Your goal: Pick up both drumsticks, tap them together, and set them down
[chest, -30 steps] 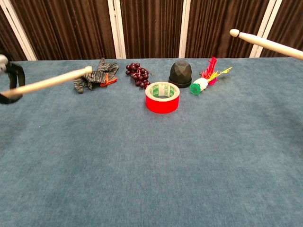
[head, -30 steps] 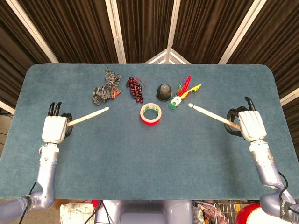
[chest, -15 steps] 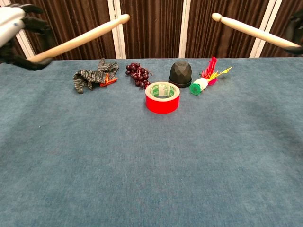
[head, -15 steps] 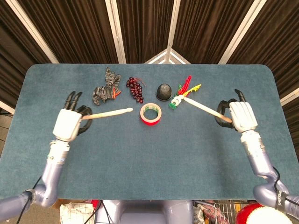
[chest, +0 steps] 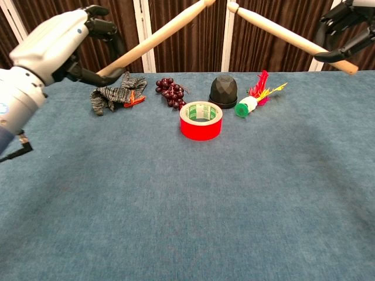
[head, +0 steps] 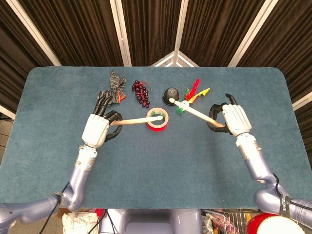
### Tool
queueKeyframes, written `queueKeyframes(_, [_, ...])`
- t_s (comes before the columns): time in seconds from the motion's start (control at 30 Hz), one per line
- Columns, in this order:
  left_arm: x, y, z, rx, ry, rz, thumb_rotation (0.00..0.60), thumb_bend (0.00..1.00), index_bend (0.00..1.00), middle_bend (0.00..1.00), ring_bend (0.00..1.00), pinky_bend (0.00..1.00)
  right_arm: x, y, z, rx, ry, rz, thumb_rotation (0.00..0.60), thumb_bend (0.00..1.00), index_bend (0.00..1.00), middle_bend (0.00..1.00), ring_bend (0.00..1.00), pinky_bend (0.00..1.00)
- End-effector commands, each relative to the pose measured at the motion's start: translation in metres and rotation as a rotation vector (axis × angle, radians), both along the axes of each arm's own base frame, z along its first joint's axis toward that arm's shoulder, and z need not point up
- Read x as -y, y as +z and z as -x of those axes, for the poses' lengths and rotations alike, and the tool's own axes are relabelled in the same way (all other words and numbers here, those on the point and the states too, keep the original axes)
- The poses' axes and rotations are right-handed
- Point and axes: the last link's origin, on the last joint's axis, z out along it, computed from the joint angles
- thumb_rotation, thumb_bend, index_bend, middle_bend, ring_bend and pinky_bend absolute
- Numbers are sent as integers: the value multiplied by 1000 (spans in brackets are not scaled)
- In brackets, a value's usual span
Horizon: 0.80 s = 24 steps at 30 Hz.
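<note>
Both hands have swung inward from the table's sides since the earlier frames: left hand [head: 98, 128] grips the left drumstick [head: 139, 120], right hand [head: 232, 118] grips the right drumstick [head: 195, 111], fingers curled around each butt end. Sticks are raised above the blue table [head: 161, 165], tips angled toward each other near centre, apart, over the red tape roll [head: 158, 119] and black cup [head: 170, 95]. Near half of table lies open; grapes [head: 141, 92], glove [head: 110, 92] and feather toy [head: 191, 97] sit along the far side.
</note>
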Motion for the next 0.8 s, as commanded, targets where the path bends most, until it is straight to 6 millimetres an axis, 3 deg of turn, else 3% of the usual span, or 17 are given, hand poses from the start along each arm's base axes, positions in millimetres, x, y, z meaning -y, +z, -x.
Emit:
queueKeyframes(0.03, [-4,-9,-11,66,-18,-2,600,562,590,587,79,0,-1,-1,-6,10,6,-12,600,462,783,629,430,23])
queueKeyframes(0.47, [-10,-43,-35,157,-26,6,600,551,590,587,79,0,-8,-11,-40,68,49,-68,600,462,790,629,431,31])
queueKeyframes(0.8, [-10,-56,-42,173,-29,0,600,551,591,587,79,0,-8,-18,-49,55,33,-78,600,464,792,629,431,36])
